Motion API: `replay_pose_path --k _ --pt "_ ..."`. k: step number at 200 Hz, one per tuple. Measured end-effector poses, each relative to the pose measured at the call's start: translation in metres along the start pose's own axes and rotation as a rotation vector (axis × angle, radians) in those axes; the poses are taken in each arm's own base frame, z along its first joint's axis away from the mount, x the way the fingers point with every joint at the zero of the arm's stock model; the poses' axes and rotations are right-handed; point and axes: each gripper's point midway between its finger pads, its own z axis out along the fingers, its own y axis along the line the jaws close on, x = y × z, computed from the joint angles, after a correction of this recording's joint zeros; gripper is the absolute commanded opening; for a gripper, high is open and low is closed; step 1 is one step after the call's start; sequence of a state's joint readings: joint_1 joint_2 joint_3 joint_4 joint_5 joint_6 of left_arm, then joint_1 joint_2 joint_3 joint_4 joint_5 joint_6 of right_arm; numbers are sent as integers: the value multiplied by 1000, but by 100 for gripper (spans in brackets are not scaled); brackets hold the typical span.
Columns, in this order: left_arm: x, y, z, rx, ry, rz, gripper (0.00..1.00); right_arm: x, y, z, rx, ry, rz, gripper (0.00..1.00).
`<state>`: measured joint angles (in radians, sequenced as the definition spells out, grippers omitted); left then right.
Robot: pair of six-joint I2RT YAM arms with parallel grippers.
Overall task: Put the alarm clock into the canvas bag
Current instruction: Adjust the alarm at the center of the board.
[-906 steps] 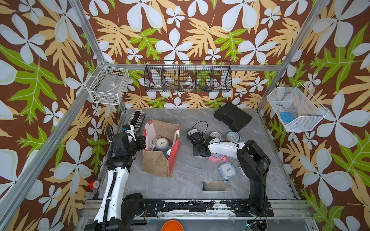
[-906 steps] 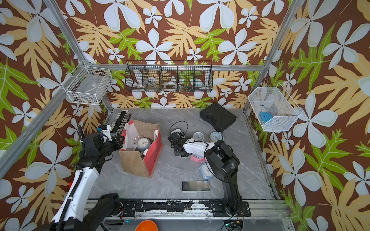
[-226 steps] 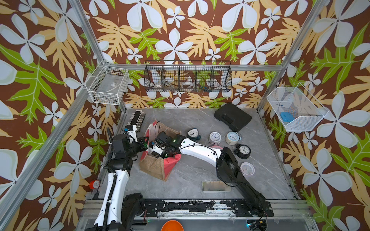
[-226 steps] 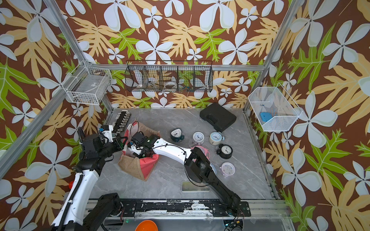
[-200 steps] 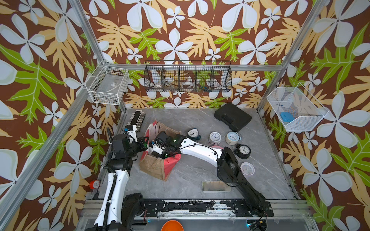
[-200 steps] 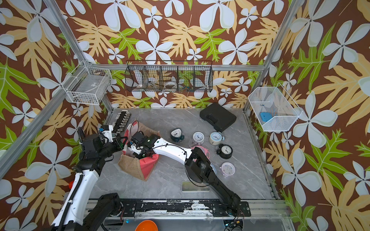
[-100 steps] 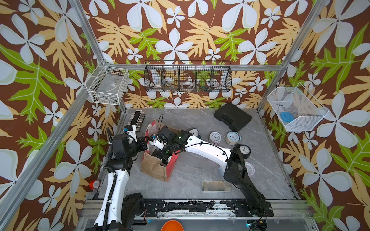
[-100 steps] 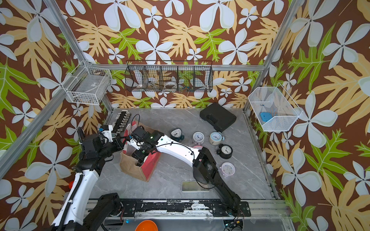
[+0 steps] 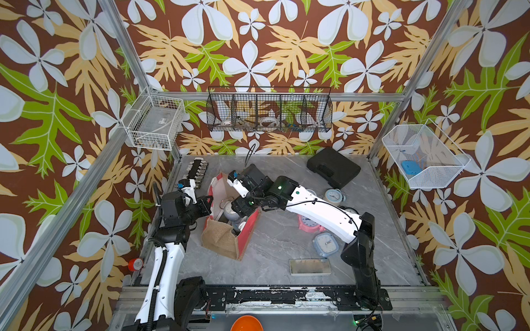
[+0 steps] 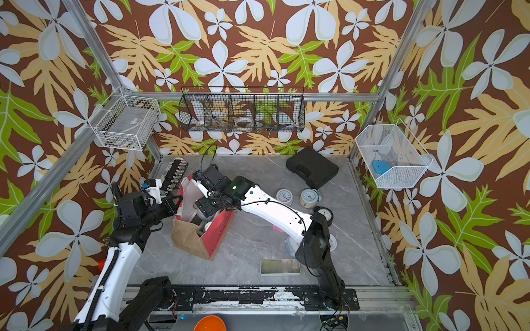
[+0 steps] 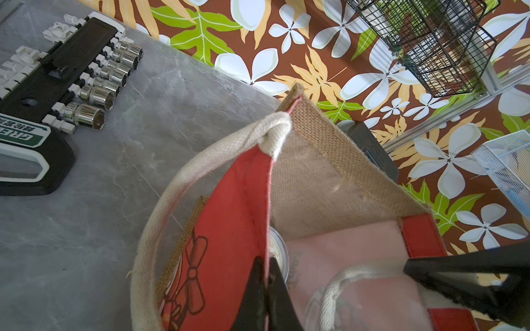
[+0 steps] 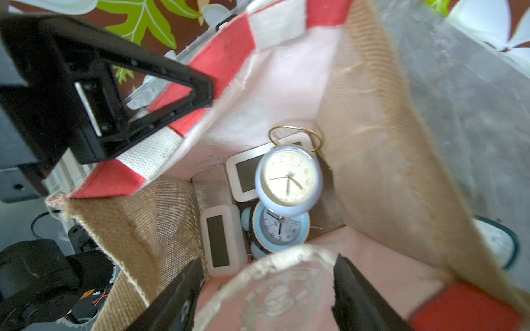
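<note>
Inside canvas bag (image 12: 372,172): bluish alarm clock (image 12: 288,179) | left tool (image 11: 266,272) clamps rim | right tool (image 12: 269,263) apart

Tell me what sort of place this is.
Most likely a robot manipulation test cell: silver aluminium frame posts framing flower-printed brown wall panels, two white-and-black robot arms mounted at a grey marble-look tabletop, black wire basket hung behind.

Right gripper (image 12: 269,259) has swung from the table (image 9: 272,243) to the canvas bag (image 9: 226,243), seemingly releasing an alarm clock (image 12: 288,179)
</note>
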<state>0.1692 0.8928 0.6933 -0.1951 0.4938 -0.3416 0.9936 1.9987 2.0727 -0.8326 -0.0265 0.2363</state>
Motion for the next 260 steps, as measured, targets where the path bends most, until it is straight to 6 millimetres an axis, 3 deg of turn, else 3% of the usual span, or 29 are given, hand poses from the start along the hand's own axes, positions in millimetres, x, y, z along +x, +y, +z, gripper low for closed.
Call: replay_pose_path --k 59,125,175,225,260 --pt "0 1 0 -4 -1 0 0 25 -78 -39 168 -25 164 73" --pt "0 1 0 -7 -1 -1 0 89 -147 -62 312 17 322 74" --pt "0 2 1 -8 0 -1 0 130 -186 -72 376 43 445 74" --pt "0 2 1 -8 0 -1 0 197 -228 -70 444 118 600 69" --pt "0 2 1 -8 1 -2 0 247 -254 -70 504 170 709 56"
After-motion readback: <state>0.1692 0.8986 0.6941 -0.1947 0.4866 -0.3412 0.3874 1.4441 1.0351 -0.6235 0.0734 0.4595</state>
